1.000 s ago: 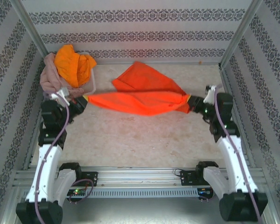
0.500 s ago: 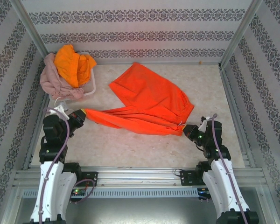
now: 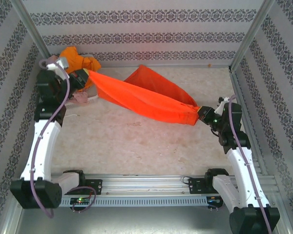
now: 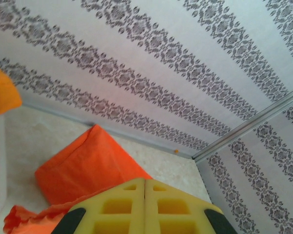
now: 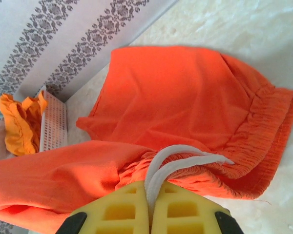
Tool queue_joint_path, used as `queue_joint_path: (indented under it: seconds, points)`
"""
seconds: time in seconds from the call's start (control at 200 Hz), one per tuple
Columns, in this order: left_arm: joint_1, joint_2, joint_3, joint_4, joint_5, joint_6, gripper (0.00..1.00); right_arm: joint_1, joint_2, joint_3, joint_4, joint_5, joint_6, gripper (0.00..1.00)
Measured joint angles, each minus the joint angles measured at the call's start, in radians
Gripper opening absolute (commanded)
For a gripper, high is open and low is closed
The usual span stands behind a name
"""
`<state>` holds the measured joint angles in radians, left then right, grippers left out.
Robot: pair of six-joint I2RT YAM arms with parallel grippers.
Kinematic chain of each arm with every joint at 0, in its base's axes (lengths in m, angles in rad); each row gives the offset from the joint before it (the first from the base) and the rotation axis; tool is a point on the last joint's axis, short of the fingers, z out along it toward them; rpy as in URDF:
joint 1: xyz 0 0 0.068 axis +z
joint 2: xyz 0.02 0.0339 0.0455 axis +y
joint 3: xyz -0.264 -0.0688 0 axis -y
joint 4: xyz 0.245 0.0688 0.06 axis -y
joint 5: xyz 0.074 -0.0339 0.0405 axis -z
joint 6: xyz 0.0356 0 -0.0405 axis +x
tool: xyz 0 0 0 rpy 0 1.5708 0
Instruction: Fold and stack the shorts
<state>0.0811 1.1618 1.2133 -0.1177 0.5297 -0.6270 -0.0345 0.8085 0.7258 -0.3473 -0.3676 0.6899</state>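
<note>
A: Room to move?

B: Plenty on the near half of the table (image 3: 136, 146): bare, pale and mottled from the front rail (image 3: 146, 181) up to the cloth. Tight at the far-left corner, where the left gripper (image 3: 86, 74) sits close to the patterned back wall (image 3: 151, 34) and just beside the yellow-orange shorts (image 3: 75, 58). Tight on the right too, with the right gripper (image 3: 200, 115) near the right side wall.

A: And the grips?

B: Pressed together on the left, pinching one end of the red-orange shorts (image 3: 141, 95). Closed on the right as well, clamped on the gathered waistband, with the white drawstring (image 5: 178, 158) running down between the fingers.

A: Which way, then?

B: Strung between the two grippers as one long band, slanting from far left to nearer right. Held up off the table at the left end. Cannot tell whether touching down at the right. Behind the band, one leg panel spread flat toward the back wall.

A: Looks?

B: Bright red-orange, soft and matte. Ruffled at the elastic waist, creased lengthwise along the pulled band.

A: And the other pairs?

B: Heaped yellow-orange in the white mesh basket (image 5: 53, 126) at the far-left corner. Just a scrap of the dusty pink shorts (image 3: 79, 98) below the left gripper.
</note>
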Motion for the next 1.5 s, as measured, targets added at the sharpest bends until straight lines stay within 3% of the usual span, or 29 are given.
queue_joint_path:
  seconds: [0.485, 0.894, 0.984, 1.004, 1.044, 1.159, 1.219, 1.374, 1.504]
  points:
    - [-0.153, 0.488, 0.483, -0.040, -0.027, 0.114, 0.00, -0.030, 0.134, 0.042, 0.003, 0.137, -0.035, 0.00]
    - [-0.202, 1.030, 1.111, -0.329, -0.044, 0.172, 0.00, -0.080, 0.325, 0.051, 0.064, 0.157, -0.034, 0.00]
    - [-0.214, 1.164, 1.280, -0.382, -0.050, 0.172, 0.00, -0.095, 0.386, 0.063, 0.077, 0.159, -0.021, 0.10]
    - [-0.217, 1.191, 1.316, -0.393, -0.053, 0.171, 0.04, -0.100, 0.401, 0.067, 0.080, 0.159, -0.017, 0.13]
    - [-0.220, 1.247, 1.379, -0.400, -0.058, 0.167, 0.20, -0.109, 0.438, 0.079, 0.089, 0.159, -0.005, 0.21]
    - [-0.223, 1.366, 1.477, -0.378, -0.088, 0.133, 0.61, -0.168, 0.546, 0.126, 0.096, 0.146, 0.047, 0.59]
    - [-0.222, 1.397, 1.482, -0.362, -0.097, 0.108, 0.76, -0.214, 0.586, 0.150, 0.100, 0.121, 0.076, 0.73]
    - [-0.217, 1.403, 1.479, -0.376, -0.088, 0.105, 0.89, -0.298, 0.565, 0.159, 0.119, 0.058, 0.154, 0.83]
    - [-0.218, 1.255, 1.333, -0.421, -0.063, 0.148, 0.91, -0.253, 0.441, 0.129, 0.151, 0.019, 0.188, 0.88]
